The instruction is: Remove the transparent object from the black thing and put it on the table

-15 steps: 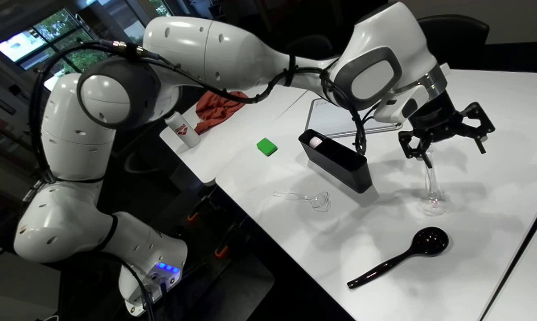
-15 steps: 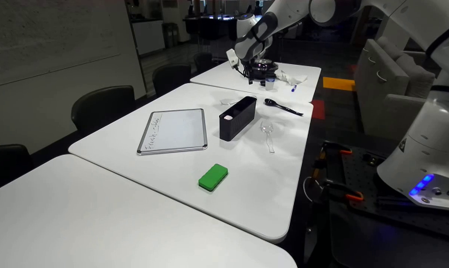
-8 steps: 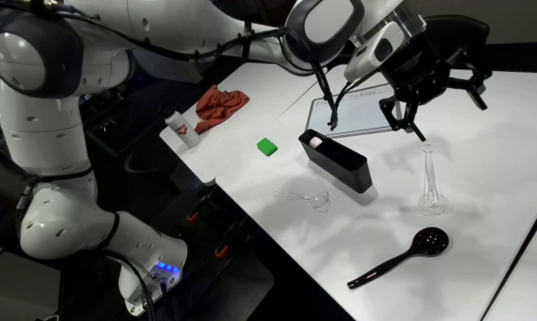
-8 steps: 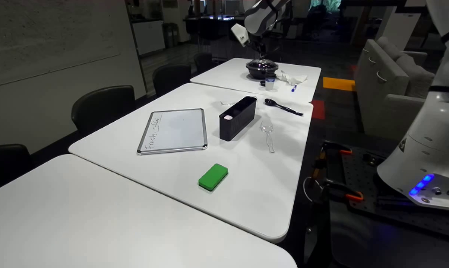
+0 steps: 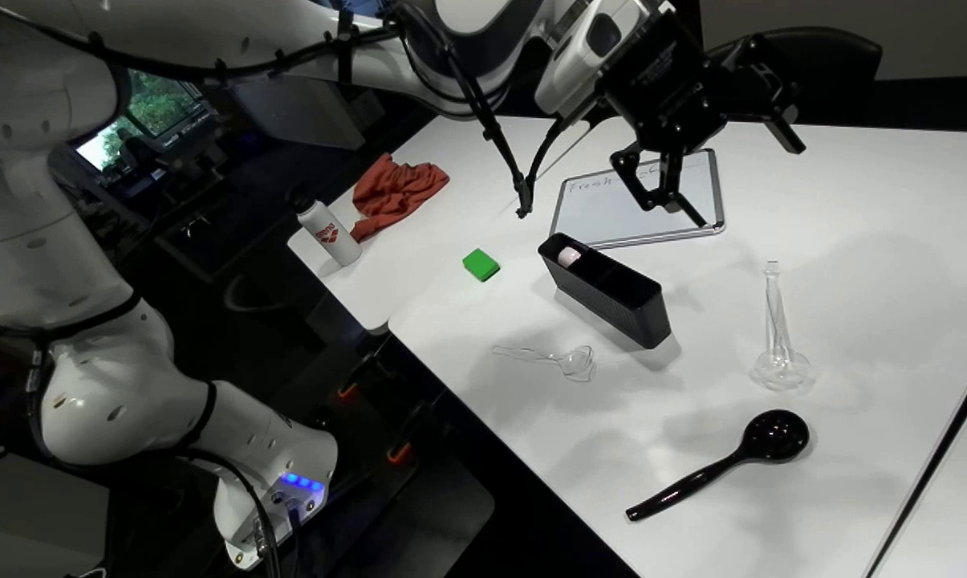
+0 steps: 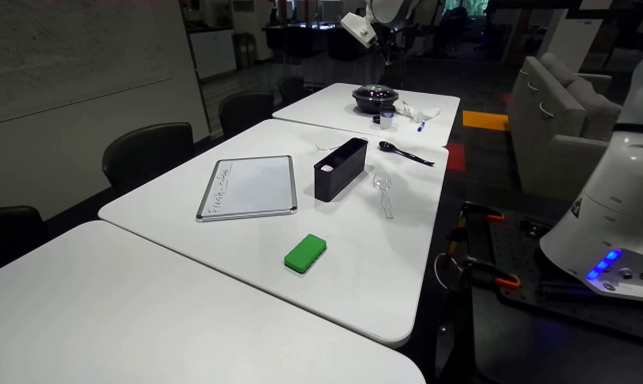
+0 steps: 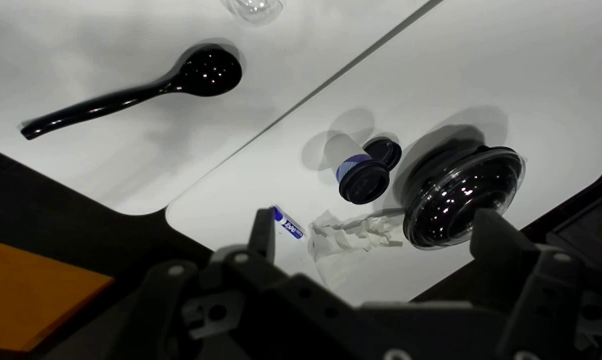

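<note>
Inside the black box (image 5: pixel 623 309), a pale pink object (image 5: pixel 568 256) at one end, and two clear spoons (image 5: pixel 780 365) flank the box on the white table (image 5: pixel 876 337)! High above hangs the arm (image 5: pixel 242 24), gripper (image 5: pixel 745 182) spread wide.

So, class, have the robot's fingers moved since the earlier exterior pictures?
Yes. In an exterior view the fingers have shifted toward the picture's upper left, judged against the unmoved board; one now shows in front of it.
</note>
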Motion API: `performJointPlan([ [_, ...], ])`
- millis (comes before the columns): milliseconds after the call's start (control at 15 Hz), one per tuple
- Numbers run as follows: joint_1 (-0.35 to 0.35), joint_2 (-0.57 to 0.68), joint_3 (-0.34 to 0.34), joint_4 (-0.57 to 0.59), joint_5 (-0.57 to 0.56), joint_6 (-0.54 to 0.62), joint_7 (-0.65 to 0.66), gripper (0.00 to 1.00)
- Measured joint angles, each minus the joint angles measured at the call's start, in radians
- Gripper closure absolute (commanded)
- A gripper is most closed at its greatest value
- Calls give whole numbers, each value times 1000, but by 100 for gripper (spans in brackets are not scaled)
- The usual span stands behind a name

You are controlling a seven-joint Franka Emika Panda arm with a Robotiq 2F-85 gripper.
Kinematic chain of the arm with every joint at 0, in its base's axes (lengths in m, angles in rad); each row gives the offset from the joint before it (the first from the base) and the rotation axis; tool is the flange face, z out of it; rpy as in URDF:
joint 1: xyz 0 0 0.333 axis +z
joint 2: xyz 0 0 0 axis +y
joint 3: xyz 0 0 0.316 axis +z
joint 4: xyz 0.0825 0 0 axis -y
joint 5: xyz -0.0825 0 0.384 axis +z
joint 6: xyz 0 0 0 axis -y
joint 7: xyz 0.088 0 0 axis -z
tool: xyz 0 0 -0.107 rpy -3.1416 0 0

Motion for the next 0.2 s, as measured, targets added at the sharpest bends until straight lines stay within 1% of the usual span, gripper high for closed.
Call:
performJointPlan([
  [200,-3,-57,15,-53,-14,0,-14,0],
])
